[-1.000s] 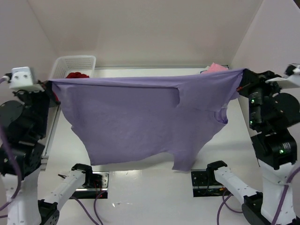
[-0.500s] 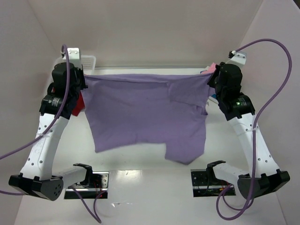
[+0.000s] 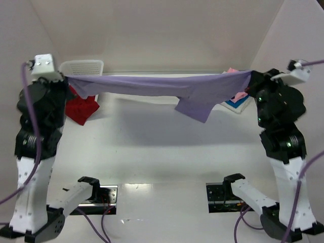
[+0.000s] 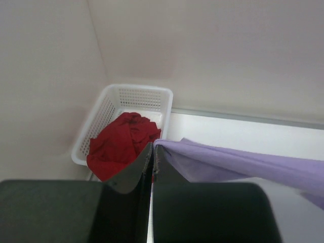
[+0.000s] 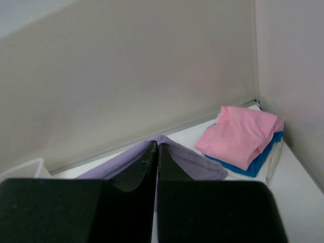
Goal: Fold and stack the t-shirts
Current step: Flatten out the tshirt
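Observation:
The lavender t-shirt (image 3: 157,85) hangs stretched in the air across the back of the table, with a flap (image 3: 195,107) drooping right of centre. My left gripper (image 3: 66,79) is shut on its left corner, and the right gripper (image 3: 251,76) is shut on its right corner. In the left wrist view the jaws (image 4: 153,147) pinch the lavender cloth (image 4: 243,164); in the right wrist view the jaws (image 5: 157,145) pinch its fold (image 5: 190,159). The deep red t-shirt (image 3: 81,107) spills from the basket. A folded pink t-shirt (image 5: 240,132) lies on a blue one (image 5: 253,166).
The white lattice basket (image 3: 81,67) stands in the back left corner, also seen in the left wrist view (image 4: 136,93). The pink and blue stack (image 3: 237,97) sits in the back right corner against the wall. Both arm bases stand at the near edge.
The hanging body of the lavender shirt has swung away and up; it now shows as a thin stretched band. Both arms reached forward and down, then rose again, keeping their grips.

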